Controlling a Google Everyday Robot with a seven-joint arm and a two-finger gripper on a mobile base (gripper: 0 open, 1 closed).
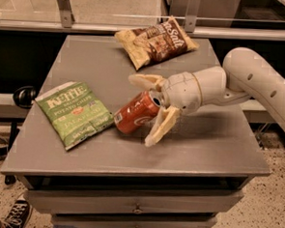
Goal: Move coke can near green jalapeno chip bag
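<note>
At the left front of the counter (217, 149) I see the green chip bag (77, 113) lying flat, its long side running diagonally toward the front edge. Just beside its right edge lies the can (135, 114). It is tilted rather than upright, with its base toward the bag and its silver top angled back toward the arm. I cannot tell whether base and bag touch or are a sliver apart.

The gripper (143, 111) sits around the can near the middle of the counter. Its fingers (161, 128) are spread wide, one above the top end of the can and one below it toward the front edge. Neither looks pressed against the metal, so I judge the can released, resting on the counter and not in my grip. The arm (260, 79) reaches in from the right edge. Well apart, at the far edge, lies the tan and brown chip bag (154, 41), which plays no part here.

As I read it, the placing step is at its end: the can is next to the right bag. The next move calls for backing the open gripper away to the right, along the can's axis, without brushing it. A tilted can topples easily, so a nudge from the lower finger could send it toward the front edge.
</note>
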